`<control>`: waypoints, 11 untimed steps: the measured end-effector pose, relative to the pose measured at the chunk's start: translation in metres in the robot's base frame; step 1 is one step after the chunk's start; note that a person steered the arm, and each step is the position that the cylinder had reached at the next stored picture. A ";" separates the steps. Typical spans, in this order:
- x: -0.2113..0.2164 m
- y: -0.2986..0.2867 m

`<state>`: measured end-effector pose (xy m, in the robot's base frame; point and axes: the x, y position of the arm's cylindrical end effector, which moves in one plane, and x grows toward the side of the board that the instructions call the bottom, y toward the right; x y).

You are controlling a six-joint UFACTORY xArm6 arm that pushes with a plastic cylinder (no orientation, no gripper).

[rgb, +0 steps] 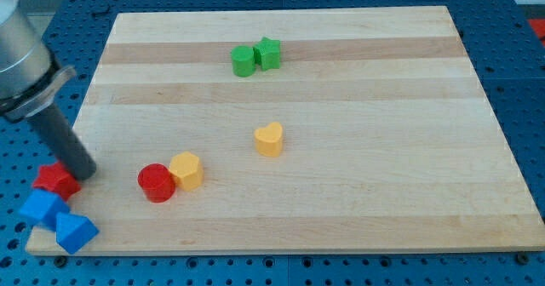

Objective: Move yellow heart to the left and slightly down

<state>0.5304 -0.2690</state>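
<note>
Surface: wooden board (341,218) lying on a blue perforated table (34,269).
Nearest blocks: two blue blocks (43,208) (75,232) at the board's bottom-left corner, just below my tip.
My tip (83,172): a bare rod holding nothing, touching the red star (56,180) at its left.
Toward the heart: red cylinder (156,183) and yellow hexagon (186,170), touching each other, right of my tip.
Yellow heart (269,139): well right of my tip, slightly higher.
Farthest: green cylinder (243,61) and green star (267,54), touching.
</note>
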 end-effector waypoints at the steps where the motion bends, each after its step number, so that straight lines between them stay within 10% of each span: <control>1: -0.001 0.000; 4: -0.098 0.126; 8: -0.111 0.304; 11: -0.065 0.304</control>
<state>0.4655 0.0349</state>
